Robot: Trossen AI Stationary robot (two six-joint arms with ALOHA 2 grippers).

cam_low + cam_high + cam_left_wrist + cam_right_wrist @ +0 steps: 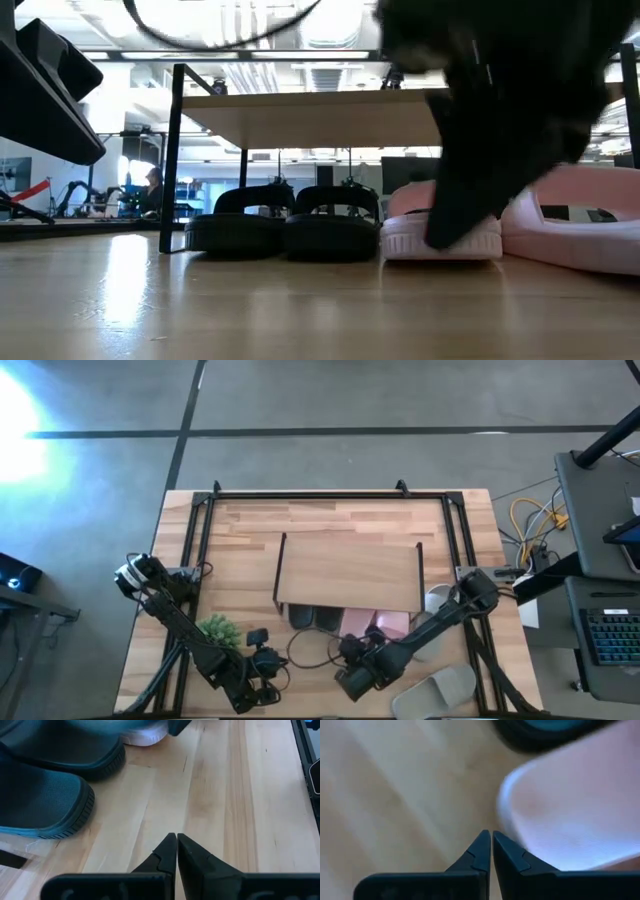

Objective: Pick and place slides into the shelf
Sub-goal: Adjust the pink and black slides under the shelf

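Right gripper (491,836) closed by pink slide (570,815), lower centre
Left gripper (176,839) closed, empty; black slides (285,225) under shelf (348,572)

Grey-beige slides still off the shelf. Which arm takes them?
Right, probably. The grey-beige slides lie on the table's right near side, beside the right tool. The left tool sits farther off, near the plant. Both tools are shut, empty.

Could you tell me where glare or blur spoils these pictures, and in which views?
High view: a white glare patch washes out the floor at the upper left. Low view: a dark arm looms blurred and close, hiding part of the pale pink slides. Right wrist view: the pink slide is soft and out of focus beyond the right gripper, whose fingers look closed.
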